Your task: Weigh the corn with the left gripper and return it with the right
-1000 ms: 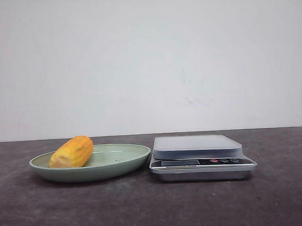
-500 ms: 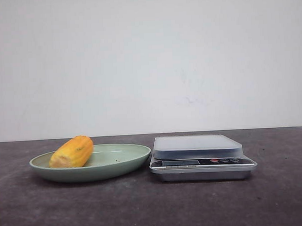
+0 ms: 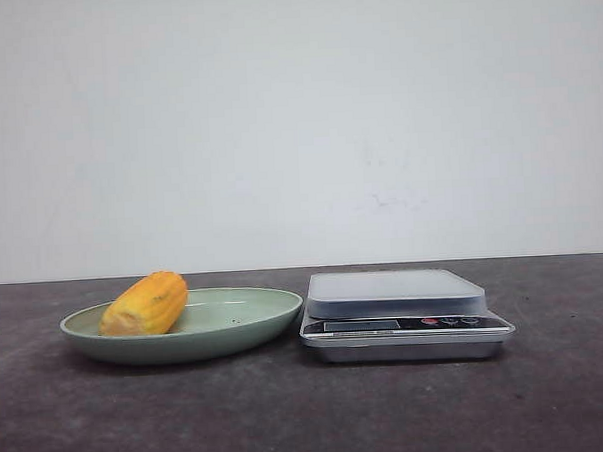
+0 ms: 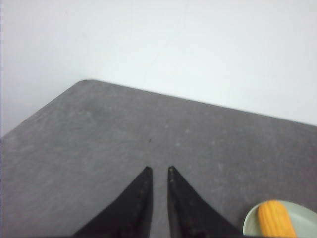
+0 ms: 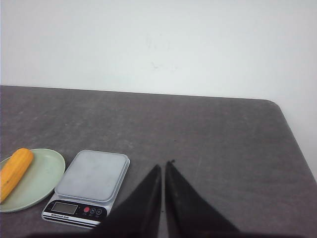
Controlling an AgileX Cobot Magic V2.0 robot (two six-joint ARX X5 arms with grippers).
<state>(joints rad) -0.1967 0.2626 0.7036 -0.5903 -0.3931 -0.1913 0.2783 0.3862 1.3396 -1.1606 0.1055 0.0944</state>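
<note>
The corn (image 3: 145, 304), a stubby yellow-orange cob, lies on the left part of the green plate (image 3: 247, 314). Neither gripper shows in the front view. In the left wrist view my left gripper (image 4: 159, 169) hangs over bare table, its fingers close together with a narrow gap and nothing between them; the corn (image 4: 276, 219) on the plate (image 4: 303, 219) shows at the frame's corner, well apart from it. In the right wrist view my right gripper (image 5: 165, 165) has its fingers almost touching and empty, beside the scale; the corn (image 5: 15, 171) lies on the plate (image 5: 43, 174) left of the scale.
A silver kitchen scale (image 3: 395, 293) with an empty grey platform stands just right of the plate, also seen in the right wrist view (image 5: 94, 176). A white wall backs the dark grey table (image 3: 310, 416). The table's rounded far corners show in both wrist views.
</note>
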